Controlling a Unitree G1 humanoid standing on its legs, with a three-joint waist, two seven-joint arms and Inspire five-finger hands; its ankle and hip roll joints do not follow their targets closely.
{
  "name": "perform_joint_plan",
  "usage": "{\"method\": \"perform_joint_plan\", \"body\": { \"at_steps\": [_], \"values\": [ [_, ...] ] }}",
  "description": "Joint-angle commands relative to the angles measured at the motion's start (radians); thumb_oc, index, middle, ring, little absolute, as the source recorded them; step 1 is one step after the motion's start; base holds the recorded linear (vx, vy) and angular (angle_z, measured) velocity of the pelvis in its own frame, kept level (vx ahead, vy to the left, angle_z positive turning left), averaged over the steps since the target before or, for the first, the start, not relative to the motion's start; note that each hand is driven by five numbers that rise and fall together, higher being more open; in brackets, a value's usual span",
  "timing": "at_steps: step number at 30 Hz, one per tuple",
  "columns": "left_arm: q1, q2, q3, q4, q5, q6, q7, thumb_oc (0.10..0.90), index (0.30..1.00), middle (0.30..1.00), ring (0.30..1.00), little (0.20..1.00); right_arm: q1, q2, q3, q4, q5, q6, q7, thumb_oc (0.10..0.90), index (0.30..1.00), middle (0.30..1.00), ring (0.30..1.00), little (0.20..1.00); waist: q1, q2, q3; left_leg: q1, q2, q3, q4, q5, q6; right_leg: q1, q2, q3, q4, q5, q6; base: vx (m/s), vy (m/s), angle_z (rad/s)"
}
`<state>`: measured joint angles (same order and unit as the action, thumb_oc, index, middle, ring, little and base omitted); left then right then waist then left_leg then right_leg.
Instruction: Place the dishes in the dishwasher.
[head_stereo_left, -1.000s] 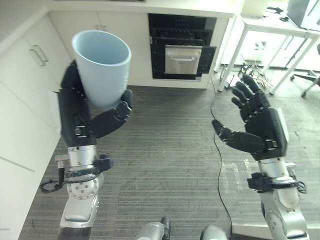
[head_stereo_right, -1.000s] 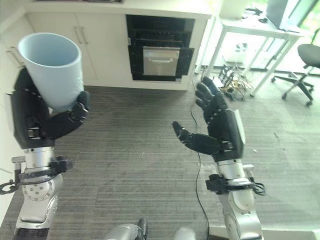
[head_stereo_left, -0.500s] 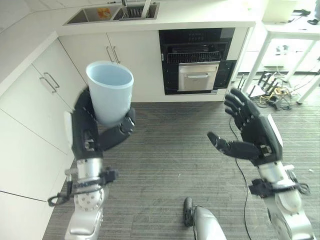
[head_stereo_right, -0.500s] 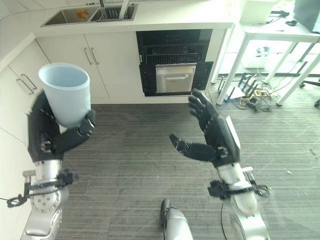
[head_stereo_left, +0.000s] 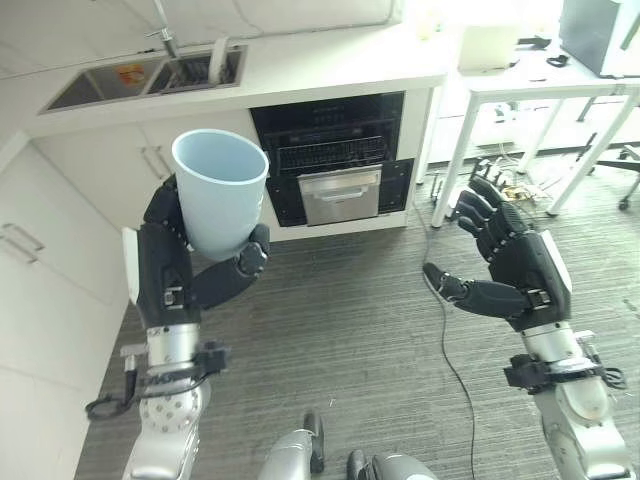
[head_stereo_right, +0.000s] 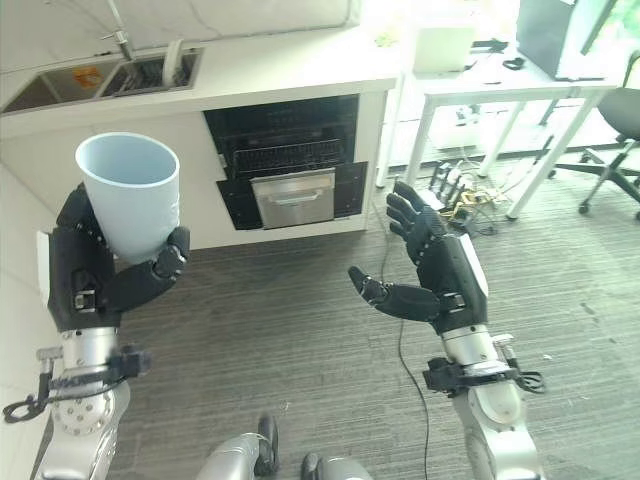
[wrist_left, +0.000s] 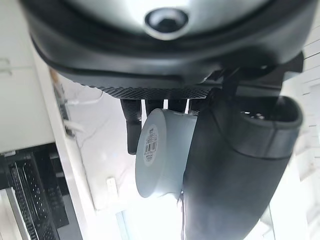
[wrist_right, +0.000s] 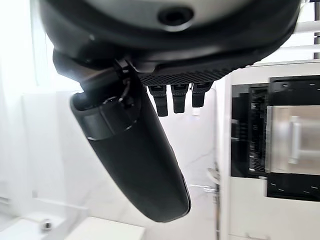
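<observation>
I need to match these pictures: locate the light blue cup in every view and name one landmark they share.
Left eye view: light blue cup upper left, upright in the left hand.
Right eye view: far left, same grasp.
Left wrist view: centre, base showing.
Right wrist view: not in it.
Shared landmark: the dishwasher, also.

One pale blue plastic cup (head_stereo_left: 217, 194) up in the left robot hand (head_stereo_left: 178, 270). One open built-in dishwasher with a steel front panel (head_stereo_left: 340, 188) beyond both robot hands. One steel sink (head_stereo_left: 146, 78), one white counter (head_stereo_left: 330, 62), one white-legged side table (head_stereo_left: 560, 85) past the right robot hand (head_stereo_left: 515, 268).
</observation>
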<state>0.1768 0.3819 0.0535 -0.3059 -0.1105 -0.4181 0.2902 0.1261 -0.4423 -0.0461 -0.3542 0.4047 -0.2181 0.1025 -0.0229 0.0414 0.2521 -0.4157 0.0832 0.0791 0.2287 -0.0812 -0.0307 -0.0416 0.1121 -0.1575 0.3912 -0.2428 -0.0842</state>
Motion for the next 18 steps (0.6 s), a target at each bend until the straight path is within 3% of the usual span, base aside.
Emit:
{"method": "perform_joint_plan", "body": {
  "at_steps": [1,3,8,14,16,17,18],
  "values": [
    [-0.095,0.048,0.043,-0.104,0.015,-0.134,0.032,0.4,0.3,0.3,0.3,0.3,-0.057,-0.038,-0.034,-0.087,0.044,-0.101,-0.009,0.8,0.9,0.9,0.9,0.9,0.028,-0.014,-0.054,0.103,-0.007,-0.002,0.071,-0.002,-0.059,0.035,-0.079,0.104,-0.091,-0.038,0.142,0.18,0.15,-0.39],
    [-0.108,0.051,0.035,-0.097,0.025,-0.135,0.044,0.4,0.3,0.3,0.3,0.3,-0.066,-0.037,-0.028,-0.079,0.04,-0.107,-0.011,0.8,0.9,0.9,0.9,0.9,0.029,-0.01,-0.058,0.098,-0.001,-0.004,0.071,0.003,-0.057,0.049,-0.087,0.096,-0.091,-0.048,0.146,0.15,0.133,-0.27],
    [-0.156,0.074,0.029,-0.092,0.031,-0.125,0.053,0.4,0.3,0.3,0.3,0.3,-0.042,-0.029,-0.03,-0.124,0.035,-0.091,-0.032,0.8,0.9,0.9,0.9,0.9,0.032,-0.021,-0.101,0.144,-0.012,0.013,0.071,-0.045,-0.022,0.102,-0.141,0.067,-0.091,-0.07,0.179,0.23,0.201,-0.29],
    [-0.2,0.082,0.028,-0.098,0.002,-0.099,-0.004,0.4,0.3,0.3,0.3,0.3,-0.071,-0.006,-0.034,-0.117,0.009,-0.076,-0.079,0.8,0.9,0.9,0.9,0.9,0.07,-0.056,-0.125,0.162,-0.086,-0.042,0.071,-0.078,0.026,0.14,-0.194,0.017,-0.091,-0.039,0.21,0.18,0.138,0.16],
    [-0.194,0.084,0.035,-0.108,-0.003,-0.09,-0.016,0.4,0.3,0.3,0.3,0.3,-0.068,0.007,-0.03,-0.116,0.013,-0.072,-0.071,0.8,0.9,0.9,0.9,0.9,0.076,-0.067,-0.128,0.174,-0.119,-0.069,0.071,-0.088,0.048,0.162,-0.199,0.011,-0.091,0.036,0.234,0.17,0.14,0.16],
    [-0.186,0.084,0.044,-0.114,-0.003,-0.087,-0.023,0.4,0.3,0.3,0.3,0.3,-0.06,0.015,-0.029,-0.122,0.017,-0.072,-0.065,0.8,0.9,0.9,0.9,0.9,0.075,-0.07,-0.13,0.185,-0.138,-0.087,0.071,-0.093,0.06,0.182,-0.197,0.007,-0.091,0.123,0.254,0.23,0.235,0.15],
    [-0.177,0.081,0.046,-0.118,0.01,-0.087,-0.026,0.4,0.3,0.3,0.3,0.3,-0.05,0.033,-0.018,-0.129,0.013,-0.079,-0.056,0.8,0.9,0.9,0.9,0.9,0.065,-0.057,-0.122,0.22,-0.148,-0.108,0.071,-0.108,0.074,0.126,-0.198,-0.007,0.056,0.239,0.269,0.2,0.223,0.13]
  ]
}}
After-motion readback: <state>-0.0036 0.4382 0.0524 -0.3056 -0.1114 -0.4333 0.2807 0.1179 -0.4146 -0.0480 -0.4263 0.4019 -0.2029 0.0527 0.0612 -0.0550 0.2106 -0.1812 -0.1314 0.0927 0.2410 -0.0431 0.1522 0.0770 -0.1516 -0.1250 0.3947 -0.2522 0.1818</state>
